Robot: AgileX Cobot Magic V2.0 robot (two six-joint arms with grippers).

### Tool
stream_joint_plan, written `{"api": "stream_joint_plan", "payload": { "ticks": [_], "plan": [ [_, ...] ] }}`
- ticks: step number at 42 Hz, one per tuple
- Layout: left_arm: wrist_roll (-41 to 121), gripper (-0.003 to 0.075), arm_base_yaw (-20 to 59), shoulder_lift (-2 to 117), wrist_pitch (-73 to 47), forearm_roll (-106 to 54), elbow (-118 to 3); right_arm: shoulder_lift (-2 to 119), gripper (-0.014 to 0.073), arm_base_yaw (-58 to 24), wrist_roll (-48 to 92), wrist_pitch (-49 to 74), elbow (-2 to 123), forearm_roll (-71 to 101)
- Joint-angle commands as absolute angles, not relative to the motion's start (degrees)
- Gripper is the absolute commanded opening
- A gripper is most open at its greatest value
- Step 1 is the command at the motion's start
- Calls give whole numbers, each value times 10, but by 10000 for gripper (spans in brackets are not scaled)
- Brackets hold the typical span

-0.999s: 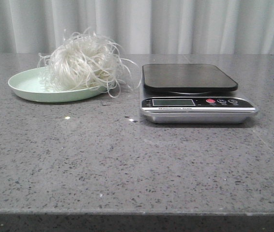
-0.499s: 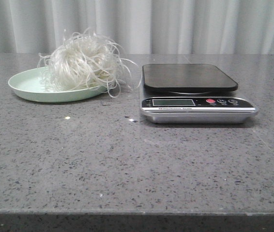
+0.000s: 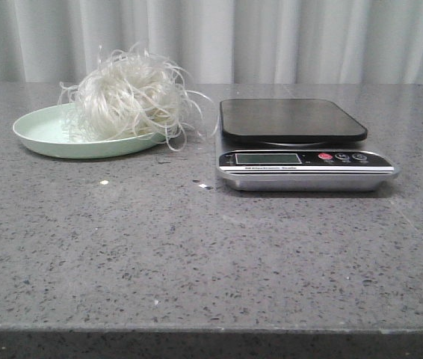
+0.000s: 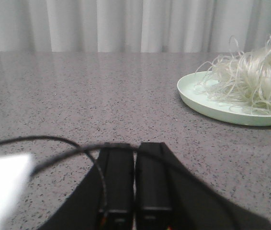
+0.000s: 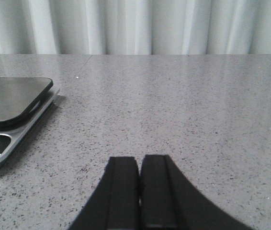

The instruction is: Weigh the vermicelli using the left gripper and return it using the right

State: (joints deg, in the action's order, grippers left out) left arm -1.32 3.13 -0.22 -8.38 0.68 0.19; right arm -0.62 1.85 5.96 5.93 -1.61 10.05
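no change noted against the two earlier front views: the vermicelli [image 3: 131, 96] sits as before on the pale green plate [image 3: 41, 134], just left of the kitchen scale [image 3: 301, 146], whose platform is bare. left gripper [image 4: 134, 182] rests low over the table with fingers pressed together, holding nothing; right gripper [image 5: 139, 187] likewise closed and empty beside the scale. judgement: weighing has not begun; the left arm's reach is the pending step
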Motion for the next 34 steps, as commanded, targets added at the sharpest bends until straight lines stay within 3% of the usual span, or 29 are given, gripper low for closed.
{"api": "stream_joint_plan", "payload": {
  "ticks": [1,13,30,34],
  "plan": [
    [-13,136,31,-14,-40,5,6,-15,152,21,59,15,-11,102],
    [-13,136,31,-14,-12,5,6,-15,152,21,59,15,-11,102],
    [-13,136,31,-14,264,-11,-11,-15,152,21,59,15,-11,102],
    [-13,136,31,-3,228,-16,-80,-15,152,21,59,15,-11,102]
  ]
}}
